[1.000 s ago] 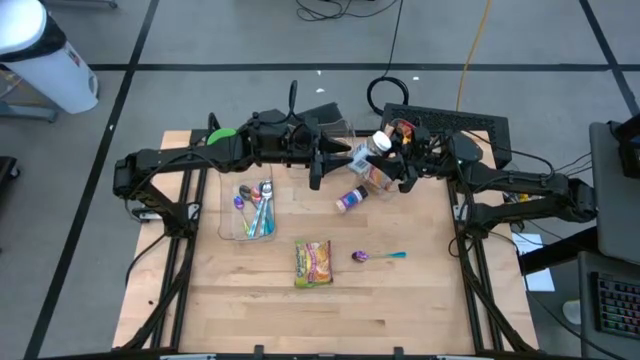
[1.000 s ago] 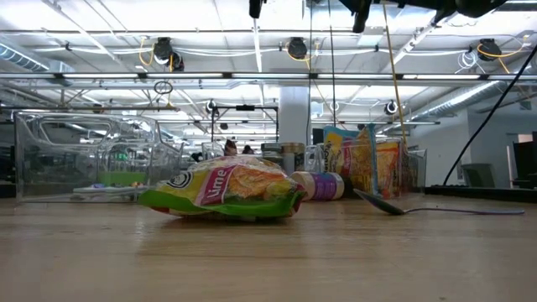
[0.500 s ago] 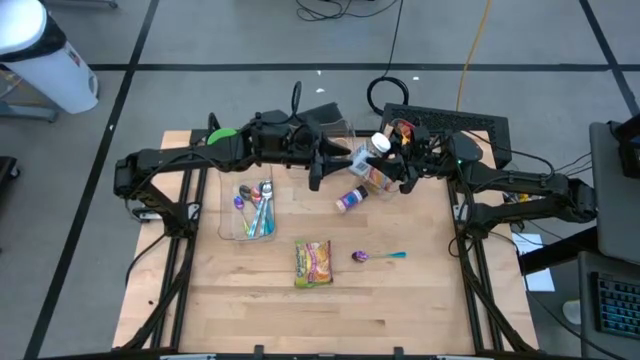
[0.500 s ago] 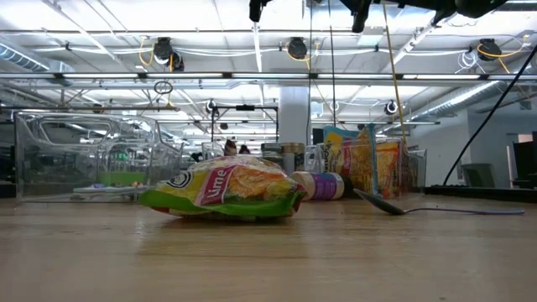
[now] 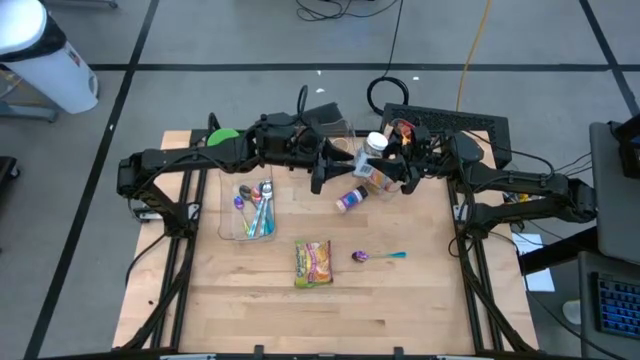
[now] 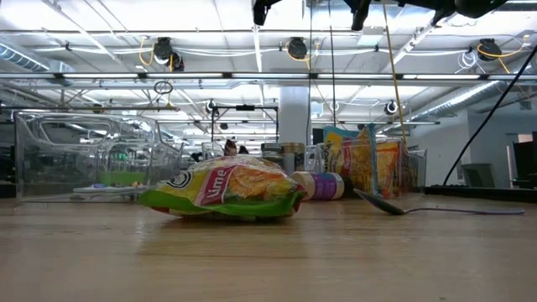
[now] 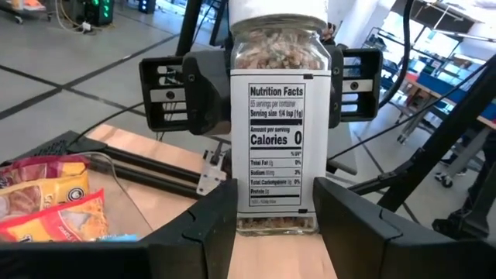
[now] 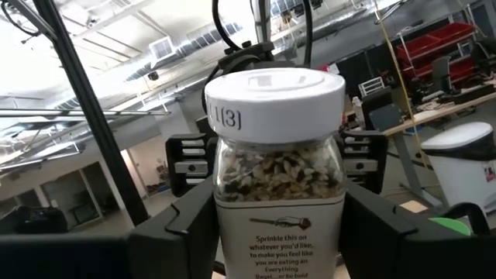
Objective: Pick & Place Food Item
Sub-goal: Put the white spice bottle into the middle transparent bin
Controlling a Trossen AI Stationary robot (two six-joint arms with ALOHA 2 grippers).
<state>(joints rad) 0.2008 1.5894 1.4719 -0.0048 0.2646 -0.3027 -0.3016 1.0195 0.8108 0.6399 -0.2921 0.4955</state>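
Seasoning jar (image 5: 373, 160) | clamped by left gripper (image 5: 345, 163) and right gripper (image 5: 392, 170) | above table's (image 5: 420, 300) far edge

Even, bright overhead lighting seen from above, soft faint shadows cast on the wooden table (image 5: 400, 300), strong glare from ceiling lamps (image 6: 168, 50) in the low view, near tabletop blurred there, white jar lid (image 8: 275, 89) slightly overexposed, wrist backgrounds softened.

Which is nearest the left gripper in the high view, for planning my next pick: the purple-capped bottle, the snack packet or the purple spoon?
From the left gripper:
1. Purple-capped bottle, lying just below it.
2. Snack packet, toward the front edge.
3. Purple spoon, front right; close to the packet's distance, too close to call.
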